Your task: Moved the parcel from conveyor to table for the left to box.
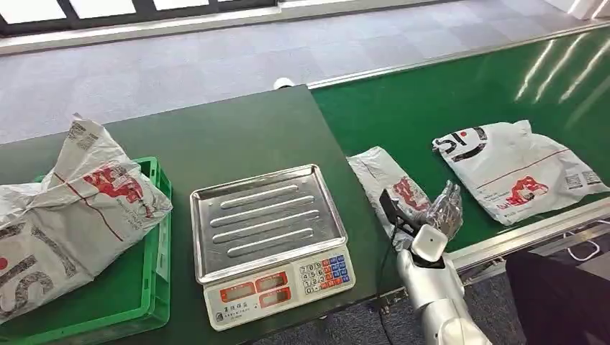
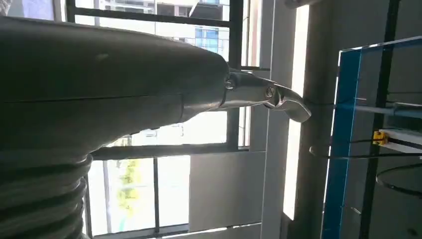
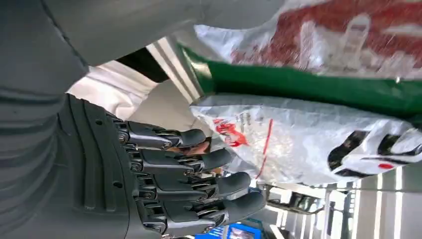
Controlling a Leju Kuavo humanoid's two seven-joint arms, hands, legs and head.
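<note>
Two white plastic parcels with red and black print lie on the green conveyor (image 1: 446, 108). The small parcel (image 1: 388, 180) (image 3: 348, 35) is near the table's edge, and the large parcel (image 1: 514, 169) (image 3: 298, 144) lies further right. My right hand (image 1: 444, 210) (image 3: 189, 184) hovers over the conveyor's near rail, just right of the small parcel. Its fingers are spread and hold nothing. In the left wrist view, my left hand (image 2: 124, 89) is raised towards windows, its thumb (image 2: 278, 97) stretched out with nothing against it.
A dark green table (image 1: 237, 136) carries a steel-tray scale (image 1: 266, 237) at its front. A green crate (image 1: 144, 287) at the left holds one more parcel (image 1: 79, 208). The metal rail (image 1: 532, 230) edges the conveyor's near side. A dark shape (image 1: 561, 295) sits at lower right.
</note>
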